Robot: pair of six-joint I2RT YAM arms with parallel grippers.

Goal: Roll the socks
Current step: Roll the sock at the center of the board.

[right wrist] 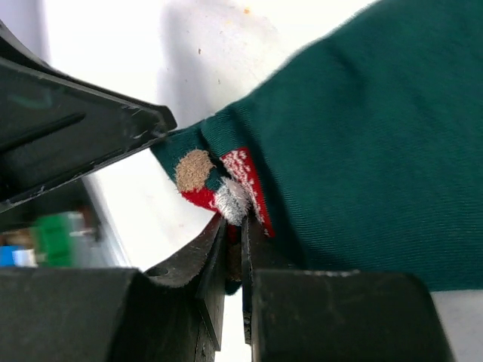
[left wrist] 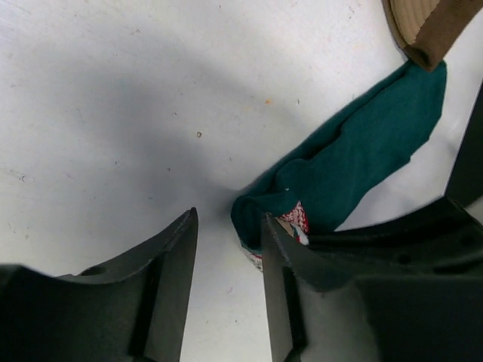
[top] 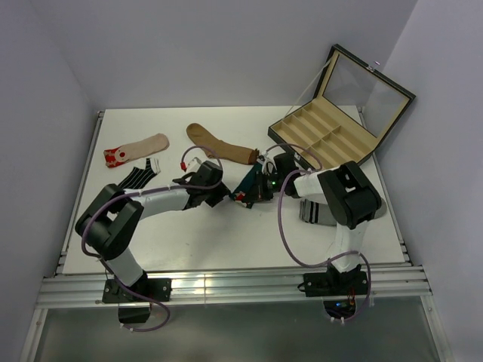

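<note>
**A:** What is on the bench, biggest thing first?

**B:** A white table [top: 226, 245] with an open compartment box [top: 324, 132] at its far right. Loose socks lie around it: a beige red-toed sock [top: 137, 149] far left, a striped sock [top: 139, 178] just nearer, a brown sock [top: 219, 148] far centre, and a grey sock [top: 313, 211] beneath the right arm.

**A:** And the one in play?

**B:** The teal sock [left wrist: 362, 154], mid-table between both arms. Its long axis runs from a folded end at near-left up toward far-right, finishing just beside the brown sock's end.

**A:** What are the tools doing?

**B:** The right gripper [right wrist: 234, 226] is pinched on the patterned edge at that folded end. The left gripper [left wrist: 226, 222] stands parted with part of the folded end between its fingers. The fold's edge sits just inside its right-hand finger.

**A:** What does the next move depend on?

**B:** I think it depends on that placement. Both tools are at the fold, so a roll would travel far-right along the sock. The left gripper could close on the fold's edge from where it is.
</note>
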